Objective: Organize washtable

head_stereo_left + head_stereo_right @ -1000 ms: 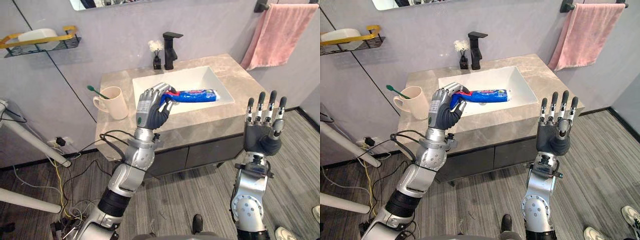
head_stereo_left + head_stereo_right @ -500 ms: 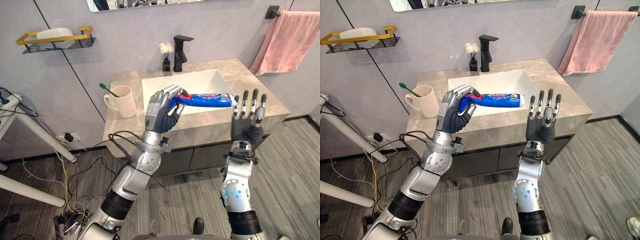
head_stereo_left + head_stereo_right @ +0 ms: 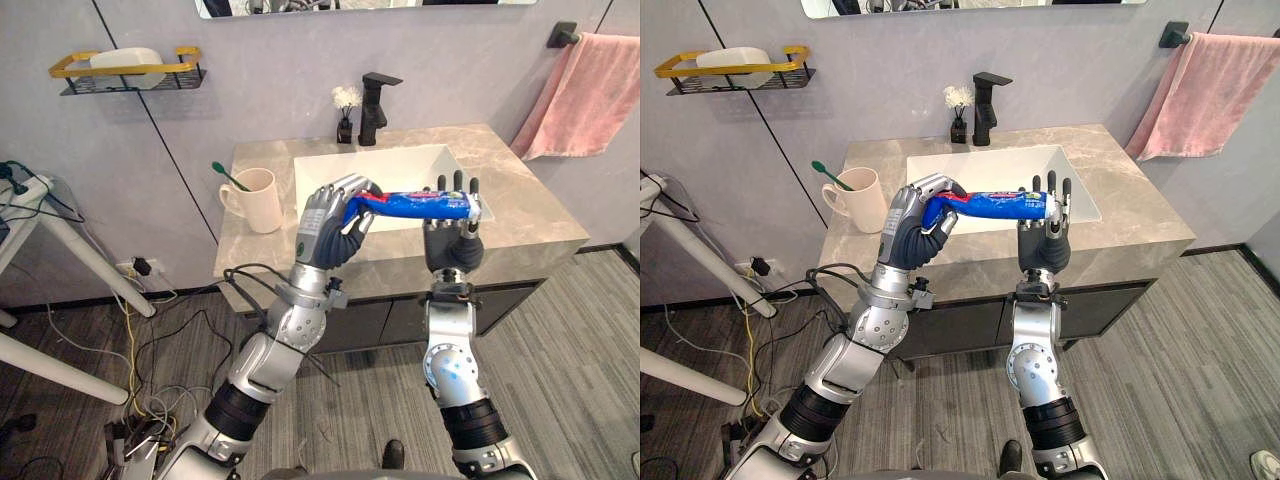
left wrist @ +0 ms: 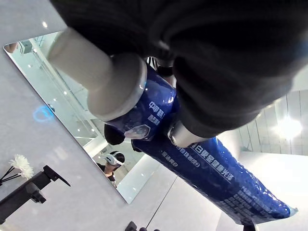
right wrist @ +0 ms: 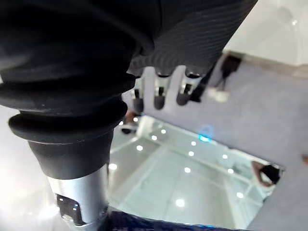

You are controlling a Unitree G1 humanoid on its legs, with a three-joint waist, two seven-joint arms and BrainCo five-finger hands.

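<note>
A blue toothpaste tube (image 3: 420, 205) is held level above the front rim of the washtable (image 3: 530, 205). My left hand (image 3: 328, 228) is shut on its cap end, and the left wrist view shows the fingers (image 4: 120, 86) curled round the tube (image 4: 207, 168). My right hand (image 3: 452, 240) stands upright and open at the tube's free end, fingers straight, with the tube crossing in front of them. Those straight fingers (image 5: 161, 91) appear in the right wrist view. A cream cup (image 3: 258, 200) with a green toothbrush (image 3: 226, 175) stands on the counter's left part.
A white sink basin (image 3: 380, 165) is set into the counter, with a black faucet (image 3: 375, 105) and a small vase of white flowers (image 3: 346, 112) behind it. A pink towel (image 3: 585, 90) hangs at the right; a wall shelf (image 3: 130, 72) holds soap at the left.
The camera has moved, shifting the whole scene. My right hand has come in leftward from the counter's right front to the tube's free end. The left hand still holds the tube.
</note>
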